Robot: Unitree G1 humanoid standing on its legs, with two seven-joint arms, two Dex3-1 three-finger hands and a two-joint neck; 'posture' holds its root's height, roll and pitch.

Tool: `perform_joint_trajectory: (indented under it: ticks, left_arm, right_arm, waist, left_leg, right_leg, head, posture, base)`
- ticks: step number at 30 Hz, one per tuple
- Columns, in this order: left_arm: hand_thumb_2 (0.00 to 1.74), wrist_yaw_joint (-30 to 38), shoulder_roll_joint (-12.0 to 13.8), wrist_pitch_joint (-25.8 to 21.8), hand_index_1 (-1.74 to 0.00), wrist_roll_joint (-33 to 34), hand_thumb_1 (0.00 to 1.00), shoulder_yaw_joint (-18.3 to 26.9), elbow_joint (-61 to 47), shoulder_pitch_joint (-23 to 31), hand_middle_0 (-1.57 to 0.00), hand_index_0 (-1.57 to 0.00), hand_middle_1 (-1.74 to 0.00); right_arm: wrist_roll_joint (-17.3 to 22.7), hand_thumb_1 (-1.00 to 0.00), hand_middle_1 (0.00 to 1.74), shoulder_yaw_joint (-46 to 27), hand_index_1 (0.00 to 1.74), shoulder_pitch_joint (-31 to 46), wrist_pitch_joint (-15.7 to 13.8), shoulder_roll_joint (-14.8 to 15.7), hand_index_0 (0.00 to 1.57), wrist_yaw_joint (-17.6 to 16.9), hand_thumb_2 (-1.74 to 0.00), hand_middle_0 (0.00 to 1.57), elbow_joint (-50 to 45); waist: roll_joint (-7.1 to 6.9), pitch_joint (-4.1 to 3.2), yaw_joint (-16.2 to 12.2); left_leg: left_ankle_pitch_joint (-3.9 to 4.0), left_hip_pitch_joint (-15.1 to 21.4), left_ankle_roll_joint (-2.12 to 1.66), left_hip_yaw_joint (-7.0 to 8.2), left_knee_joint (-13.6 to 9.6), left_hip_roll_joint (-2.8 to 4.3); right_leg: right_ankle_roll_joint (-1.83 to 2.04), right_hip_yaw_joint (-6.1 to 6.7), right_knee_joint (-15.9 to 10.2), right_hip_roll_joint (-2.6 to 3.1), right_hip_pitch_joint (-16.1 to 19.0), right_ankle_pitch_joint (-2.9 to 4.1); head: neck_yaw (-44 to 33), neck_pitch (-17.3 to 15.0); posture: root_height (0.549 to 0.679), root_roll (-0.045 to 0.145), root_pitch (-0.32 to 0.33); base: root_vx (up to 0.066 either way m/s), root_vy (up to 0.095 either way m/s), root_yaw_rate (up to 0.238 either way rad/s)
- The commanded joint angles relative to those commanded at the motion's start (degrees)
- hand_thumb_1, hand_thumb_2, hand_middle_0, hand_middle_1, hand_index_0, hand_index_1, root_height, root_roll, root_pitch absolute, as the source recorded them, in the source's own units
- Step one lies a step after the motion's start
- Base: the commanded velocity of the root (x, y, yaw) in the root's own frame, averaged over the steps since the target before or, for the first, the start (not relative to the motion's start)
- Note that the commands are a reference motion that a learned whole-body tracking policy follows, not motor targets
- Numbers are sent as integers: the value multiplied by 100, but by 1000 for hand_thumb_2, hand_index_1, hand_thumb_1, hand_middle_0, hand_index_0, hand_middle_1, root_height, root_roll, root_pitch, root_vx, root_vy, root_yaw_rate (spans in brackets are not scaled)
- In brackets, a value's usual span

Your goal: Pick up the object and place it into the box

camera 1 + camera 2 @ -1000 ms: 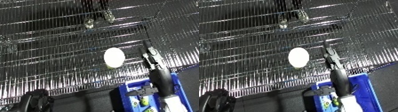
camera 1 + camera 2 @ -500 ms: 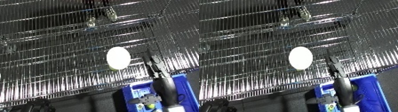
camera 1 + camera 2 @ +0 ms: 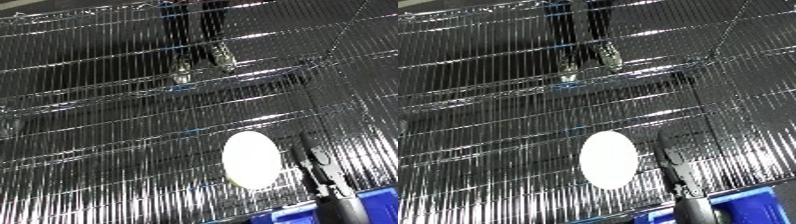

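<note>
Left eye view: right hand [image 3: 313, 165] straight-fingered just beside the white egg-shaped object [image 3: 253, 160]; blue bin [image 3: 373, 210] cut off.

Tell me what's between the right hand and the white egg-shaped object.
Nothing but bare wire shelf: a narrow gap separates the right hand from the object, clearest in the left eye view.

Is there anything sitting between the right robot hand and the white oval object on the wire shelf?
Nothing visible. The right robot hand is just to the right of the white oval object, with only bare wire shelf in the narrow gap. The blue bin lies below, at the view's lower right.
</note>
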Motion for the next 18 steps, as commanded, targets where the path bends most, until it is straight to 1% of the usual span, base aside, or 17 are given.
perform_joint_trajectory:
  ticks: [3, 8, 12, 15, 18]
  left_arm:
    - [1740, -18, 23, -25, -1740, -30, 1000, 2, -48, -31, -1570, -1570, -1740]
    - [1740, -24, 45, -25, -1740, -85, 1000, 11, -137, -93, -1570, -1570, -1740]
    - [1740, -1, 26, 37, -1740, -84, 1000, 5, -136, -177, -1570, -1570, -1740]
    - [1740, 25, 1, 78, -1740, -66, 1000, 2, -105, -250, -1570, -1570, -1740]
    - [1740, 28, -12, 89, -1740, -58, 1000, 0, -73, -304, -1570, -1570, -1740]
  right_arm:
    - [3, 0, 0, -4, 0, -136, 0, -79, 0, -3, 0, 0, 19]
    - [82, 0, 0, 10, 0, -362, 26, -191, 0, 5, 0, 0, 32]
    - [177, 0, 0, 34, 0, -561, 63, -191, 0, 66, 0, 0, 109]
    - [241, -150, 261, 79, 261, -694, 78, -155, 235, 136, -261, 235, 181]
    - [320, -300, 522, 128, 522, -803, 54, -125, 471, 183, -522, 471, 251]
  waist:
    - [27, 0, 22]
    - [57, 0, 67]
    - [71, 0, 100]
    - [75, 0, 119]
    - [80, 0, 133]
  left_leg:
    - [-45, -165, 11, 3, 136, 4]
    - [-133, -457, 20, 9, 446, -11]
    - [-212, -659, 21, 4, 688, -20]
    - [-248, -733, 24, -1, 777, -15]
    - [-253, -762, 20, -2, 809, -7]
  right_leg:
    - [-21, 0, 98, -14, -140, -50]
    - [-66, -3, 319, -31, -359, -164]
    - [-93, 3, 496, -36, -511, -255]
    - [-102, 4, 571, -35, -572, -299]
    - [-109, -4, 594, -35, -593, -310]
  head:
    - [37, 72]
    - [46, 1]
    - [48, -81]
    - [31, -117]
    - [15, -168]
  posture:
    - [579, 27, 246]
    - [572, 28, 262]
    - [566, 29, 271]
    - [563, 29, 275]
    - [563, 30, 276]
  base:
    - [-16, -8, -35]
    - [-15, -8, -16]
    - [-5, -11, 9]
    - [5, -7, 10]
    - [7, -1, 14]
